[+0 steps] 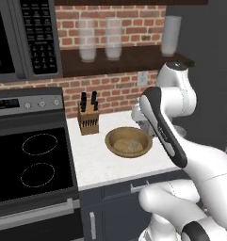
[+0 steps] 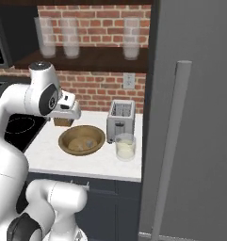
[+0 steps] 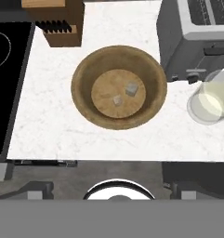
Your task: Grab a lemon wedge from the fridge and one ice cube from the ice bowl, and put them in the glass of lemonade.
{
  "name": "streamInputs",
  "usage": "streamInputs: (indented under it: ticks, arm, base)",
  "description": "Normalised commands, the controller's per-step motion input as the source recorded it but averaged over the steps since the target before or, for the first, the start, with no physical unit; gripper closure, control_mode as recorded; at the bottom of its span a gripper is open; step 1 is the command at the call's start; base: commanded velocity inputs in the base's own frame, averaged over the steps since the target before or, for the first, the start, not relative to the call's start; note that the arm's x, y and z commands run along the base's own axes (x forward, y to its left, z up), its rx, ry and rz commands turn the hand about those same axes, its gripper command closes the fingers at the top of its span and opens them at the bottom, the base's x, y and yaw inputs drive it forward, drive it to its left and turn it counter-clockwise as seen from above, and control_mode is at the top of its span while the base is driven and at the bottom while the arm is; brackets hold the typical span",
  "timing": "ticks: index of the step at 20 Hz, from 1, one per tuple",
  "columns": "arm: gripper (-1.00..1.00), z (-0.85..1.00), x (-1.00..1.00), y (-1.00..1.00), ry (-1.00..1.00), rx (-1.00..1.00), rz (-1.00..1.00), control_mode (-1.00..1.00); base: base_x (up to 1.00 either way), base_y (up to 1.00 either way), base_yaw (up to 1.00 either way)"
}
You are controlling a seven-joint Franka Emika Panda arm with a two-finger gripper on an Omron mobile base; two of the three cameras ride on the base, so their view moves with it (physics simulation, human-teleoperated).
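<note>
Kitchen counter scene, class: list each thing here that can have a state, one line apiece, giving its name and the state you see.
ice bowl: upright on the counter, two ice cubes inside.
ice cubes: loose on the bowl's floor, apart from each other.
glass of lemonade: upright, partly filled, beside the toaster.
toaster: slots empty.
fridge: door closed.
knife block: knives seated.
stove: burners dark.
claw: open.

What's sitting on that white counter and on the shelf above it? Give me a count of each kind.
Wooden bowl: 1
Ice cubes in the bowl: 2
Glass of lemonade: 1
Toaster: 1
Knife block: 1
Tall frosted glasses on the shelf: 3
Total: 9
</note>
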Motion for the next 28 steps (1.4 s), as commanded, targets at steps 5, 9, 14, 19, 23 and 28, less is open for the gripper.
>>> streamInputs:
  ticks: [5, 9, 14, 19, 23, 28]
  arm:
    - [-1.0, 0.0, 0.0, 0.0, 0.0, 0.0, 0.0, 1.0]
    - [-1.0, -0.74, 0.19, 0.0, 0.11, 0.12, 0.0, -1.0]
    - [-1.0, -1.0, 0.23, 0.0, 0.24, 0.14, 0.0, -1.0]
    - [-1.0, -0.73, 0.46, 0.17, 0.21, 0.02, -0.02, -1.0]
    - [-1.0, -0.17, 0.42, 0.24, 0.14, -0.18, -0.21, -1.0]
    - [-1.0, -0.15, 0.48, 0.03, 0.12, -0.07, -0.16, -1.0]
  base:
    - [0.58, 0.21, -0.02]
    - [0.1, 0.0, 0.0]
    - [0.0, 0.0, 0.0]
    - [0.0, 0.0, 0.0]
    - [0.0, 0.0, 0.0]
    - [0.0, 0.0, 0.0]
